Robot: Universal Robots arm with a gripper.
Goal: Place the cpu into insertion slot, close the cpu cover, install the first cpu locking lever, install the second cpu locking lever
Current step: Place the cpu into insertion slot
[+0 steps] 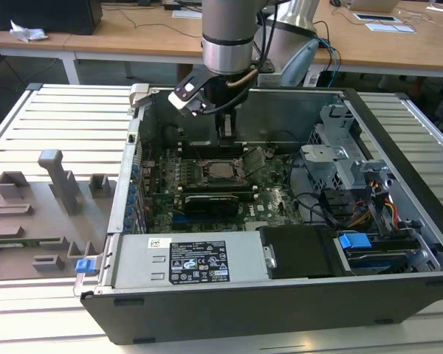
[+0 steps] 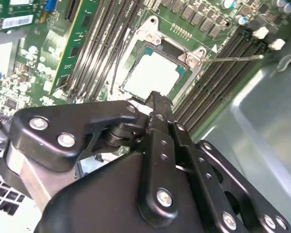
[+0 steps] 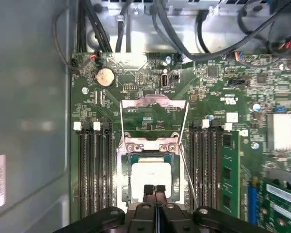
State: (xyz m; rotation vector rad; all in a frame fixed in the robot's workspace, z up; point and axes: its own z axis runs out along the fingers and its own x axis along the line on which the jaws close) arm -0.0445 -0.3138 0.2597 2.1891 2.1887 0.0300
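The cpu (image 3: pixel 150 175), with its pale silvery top, lies flat in the black-framed insertion slot (image 3: pixel 125 187) on the green board, and both wrist views show it (image 2: pixel 150 73). In the first wrist view the cpu cover (image 3: pixel 155 102) looks raised on its hinge at the slot's far side, with green board showing through its window. A thin lever wire (image 3: pixel 188 174) runs along one side of the slot and sticks out sideways (image 2: pixel 233 58). My gripper (image 3: pixel 154 190) hangs just over the cpu's near edge, fingers (image 2: pixel 156 104) shut together with nothing between them. From outside, the gripper (image 1: pixel 225 127) stands over the socket (image 1: pixel 220 171).
Black memory slots (image 3: pixel 94 170) flank the socket on both sides. Cable bundles (image 3: pixel 184 29) cross the board's far edge. The case wall (image 1: pixel 280 99), a drive cage (image 1: pixel 340 162) and the power supply (image 1: pixel 192 262) surround the board. A grey fixture plate (image 1: pixel 37 214) lies outside the case at the exterior view's left.
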